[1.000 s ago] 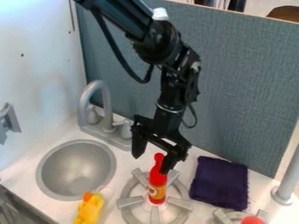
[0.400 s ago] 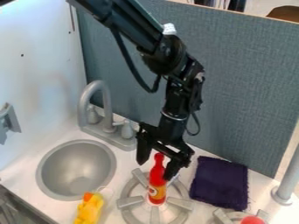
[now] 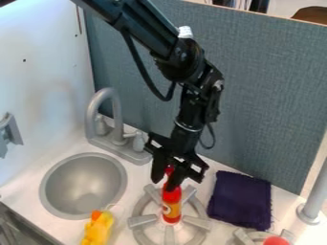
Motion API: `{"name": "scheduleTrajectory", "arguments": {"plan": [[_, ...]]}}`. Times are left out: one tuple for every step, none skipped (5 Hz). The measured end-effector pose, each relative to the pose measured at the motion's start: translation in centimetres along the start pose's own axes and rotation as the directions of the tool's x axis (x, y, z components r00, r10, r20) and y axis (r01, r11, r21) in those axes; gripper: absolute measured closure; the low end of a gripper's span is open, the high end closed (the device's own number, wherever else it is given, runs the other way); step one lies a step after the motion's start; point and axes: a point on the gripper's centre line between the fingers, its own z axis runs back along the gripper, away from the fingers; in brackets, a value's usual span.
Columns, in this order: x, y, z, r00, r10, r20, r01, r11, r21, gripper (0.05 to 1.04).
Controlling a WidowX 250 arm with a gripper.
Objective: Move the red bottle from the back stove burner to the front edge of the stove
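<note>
On the burner (image 3: pixel 142 221), between the sink (image 3: pixel 125 180)'s right rim and the purple cloth (image 3: pixel 239 201)'s left edge, the red bottle (image 3: pixel 171 210) is standing; we are closing our gripper (image 3: pixel 163 184)'s fingers around its neck.

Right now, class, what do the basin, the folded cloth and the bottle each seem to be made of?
Basin: probably metal or grey-painted plastic; smooth, softly shining grey. Folded cloth: woven fabric, matt, with a frayed edge. Bottle: likely plastic, glossy red, with light catching its side.
</note>
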Motion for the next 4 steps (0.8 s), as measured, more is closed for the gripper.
{"name": "scheduleTrajectory", "arguments": {"plan": [[-1.0, 0.0, 2.0, 0.999, -0.017, 0.041, 0.017, 1.000, -0.004, 0.753], [-1.9, -1.0, 3.0, 0.996, -0.052, 0.067, 0.054, 0.998, -0.025, 0.754], [-3.3, -1.8, 5.1, 0.988, -0.089, 0.127, 0.099, 0.993, -0.071, 0.753], [-4.7, -5.0, 5.3, 0.977, -0.180, 0.117, 0.190, 0.979, -0.074, 0.753]]}}
